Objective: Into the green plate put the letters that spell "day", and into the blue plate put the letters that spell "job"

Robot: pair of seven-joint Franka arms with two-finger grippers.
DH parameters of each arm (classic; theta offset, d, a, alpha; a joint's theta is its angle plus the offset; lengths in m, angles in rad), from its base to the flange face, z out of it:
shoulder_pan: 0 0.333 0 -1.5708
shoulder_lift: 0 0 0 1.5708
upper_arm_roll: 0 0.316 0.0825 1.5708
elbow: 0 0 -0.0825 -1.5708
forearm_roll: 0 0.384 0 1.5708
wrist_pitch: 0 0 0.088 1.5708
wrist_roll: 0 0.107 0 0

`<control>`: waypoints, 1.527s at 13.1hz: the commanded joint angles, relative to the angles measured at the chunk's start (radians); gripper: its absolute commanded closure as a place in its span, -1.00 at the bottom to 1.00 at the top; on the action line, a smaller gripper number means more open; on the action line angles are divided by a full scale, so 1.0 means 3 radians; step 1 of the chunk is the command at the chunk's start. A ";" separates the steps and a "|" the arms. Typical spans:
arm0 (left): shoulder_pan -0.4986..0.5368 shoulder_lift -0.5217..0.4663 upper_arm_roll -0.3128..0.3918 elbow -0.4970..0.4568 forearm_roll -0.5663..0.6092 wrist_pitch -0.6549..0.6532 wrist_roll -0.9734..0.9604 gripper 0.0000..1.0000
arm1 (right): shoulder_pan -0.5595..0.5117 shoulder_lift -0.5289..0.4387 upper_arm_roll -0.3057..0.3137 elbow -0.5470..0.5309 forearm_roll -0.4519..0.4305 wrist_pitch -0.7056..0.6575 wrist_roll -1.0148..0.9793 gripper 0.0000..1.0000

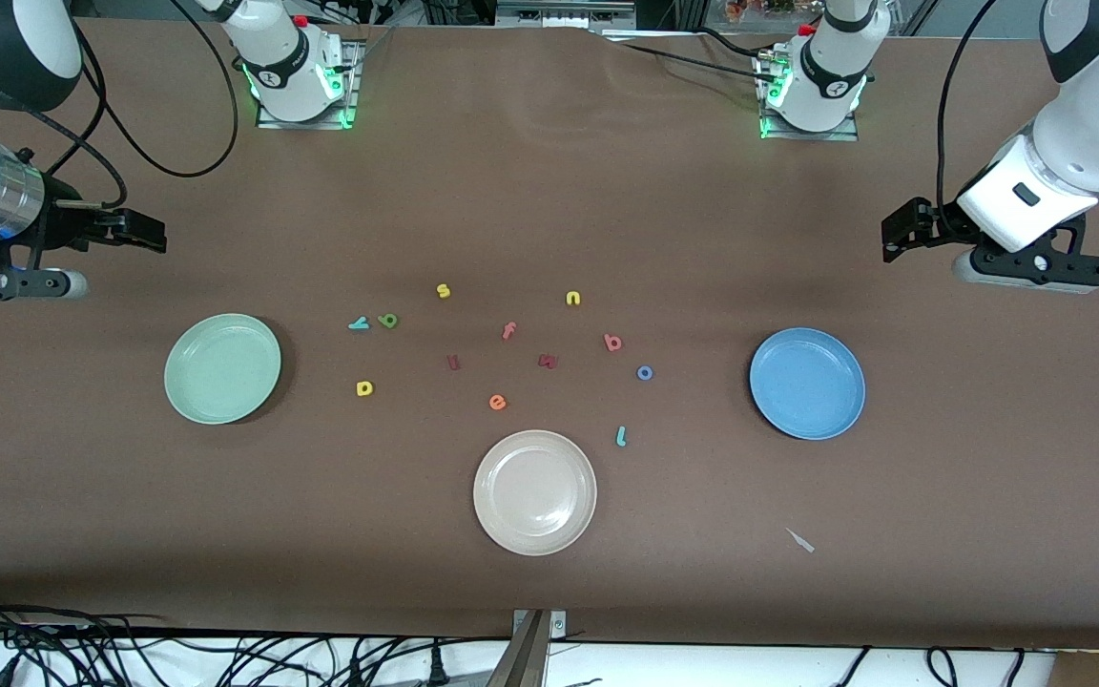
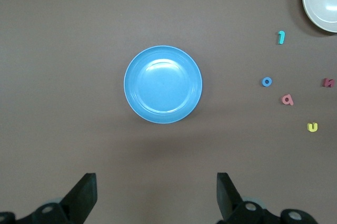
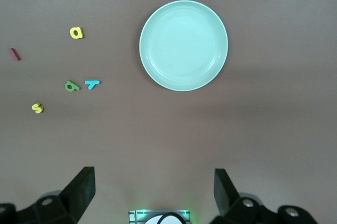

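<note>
The green plate (image 1: 222, 368) (image 3: 184, 45) lies toward the right arm's end, with nothing in it. Beside it lie the yellow d (image 1: 364, 387) (image 3: 77, 32), green a (image 1: 387, 321) (image 3: 72, 86) and teal y (image 1: 359, 323) (image 3: 92, 83). The blue plate (image 1: 807, 383) (image 2: 163, 84), also bare, lies toward the left arm's end. Near it are the pinkish b (image 1: 612, 343) (image 2: 287, 99), blue o (image 1: 645, 373) (image 2: 267, 81) and teal j (image 1: 621, 436) (image 2: 281, 37). My left gripper (image 1: 901, 232) (image 2: 155, 190) hangs open over bare table by the blue plate. My right gripper (image 1: 151, 234) (image 3: 152, 182) hangs open by the green plate.
A cream plate (image 1: 534, 491) sits nearest the front camera. Other letters lie mid-table: yellow s (image 1: 443, 290), yellow n (image 1: 572, 299), pink f (image 1: 508, 331), orange e (image 1: 497, 402), dark red l (image 1: 453, 362) and w (image 1: 548, 361). A white scrap (image 1: 800, 540) lies near the front edge.
</note>
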 commanded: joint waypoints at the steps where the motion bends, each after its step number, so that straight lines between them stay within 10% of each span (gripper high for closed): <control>1: -0.0016 0.0052 0.0002 0.0101 0.0037 -0.0035 0.0051 -1.00 | 0.0000 0.0032 -0.0004 0.0083 0.0051 -0.0073 -0.0042 -1.00; 20: -0.0594 0.0812 -0.0044 0.0458 0.0027 -0.0045 0.0005 -1.00 | 0.0015 0.0032 0.0011 0.0083 0.0056 -0.0063 0.0004 -1.00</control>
